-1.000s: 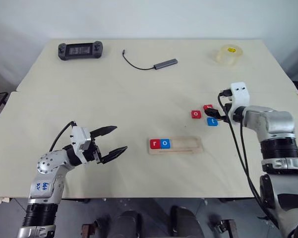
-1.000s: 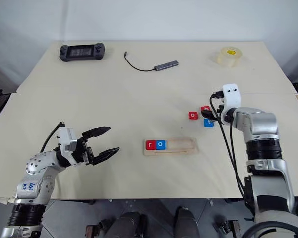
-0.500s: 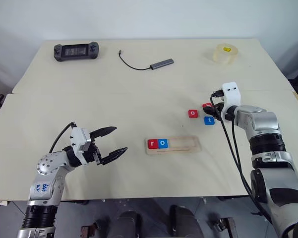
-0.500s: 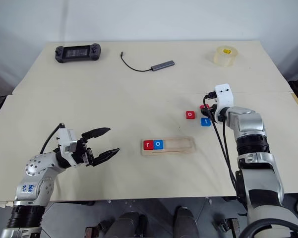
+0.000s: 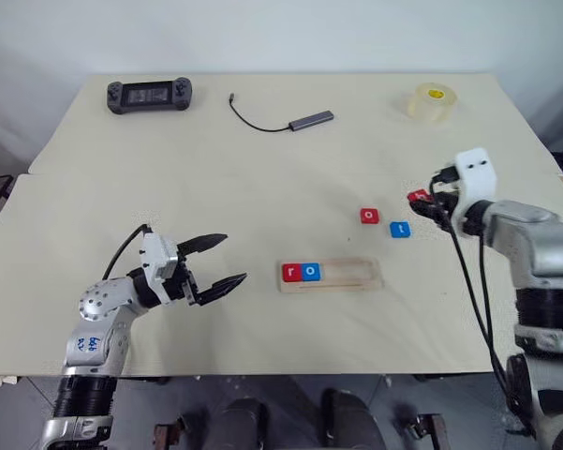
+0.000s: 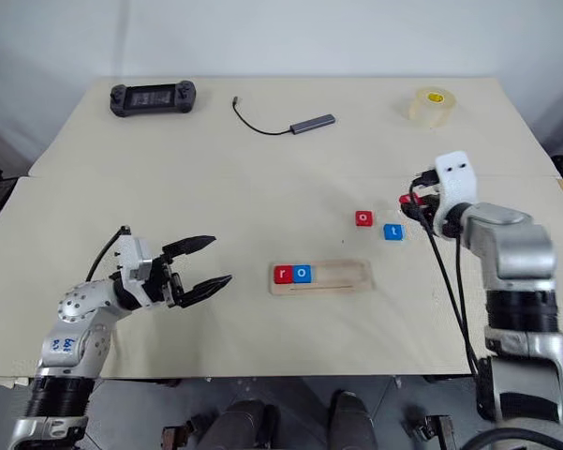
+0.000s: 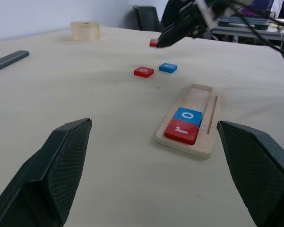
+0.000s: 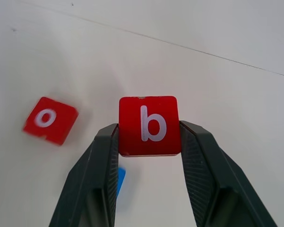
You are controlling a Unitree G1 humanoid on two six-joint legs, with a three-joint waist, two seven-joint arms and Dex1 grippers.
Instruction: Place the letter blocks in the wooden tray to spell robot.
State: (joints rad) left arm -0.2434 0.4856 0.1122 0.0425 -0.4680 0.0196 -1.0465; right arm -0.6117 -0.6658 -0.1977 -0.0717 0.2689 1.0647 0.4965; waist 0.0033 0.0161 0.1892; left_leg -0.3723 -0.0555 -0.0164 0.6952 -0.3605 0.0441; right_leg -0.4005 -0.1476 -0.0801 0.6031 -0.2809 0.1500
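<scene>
The wooden tray (image 5: 354, 275) lies near the table's front centre with a red r tile (image 5: 291, 273) and a blue o tile (image 5: 310, 272) at its left end. A red o tile (image 5: 369, 216) and a blue t tile (image 5: 400, 229) lie loose behind the tray on its right. My right gripper (image 8: 149, 142) is shut on the red b tile (image 8: 149, 125), held above the table to the right of the loose tiles (image 5: 419, 198). My left gripper (image 5: 223, 261) hovers open to the left of the tray, holding nothing.
A black game controller (image 5: 150, 94) lies at the back left. A grey USB hub with its cable (image 5: 311, 119) rests at the back centre. A roll of clear tape (image 5: 429, 101) stands at the back right.
My right gripper closed on the red b tile among the loose tiles, lifted it and drew back to the right. The left gripper has barely moved.
</scene>
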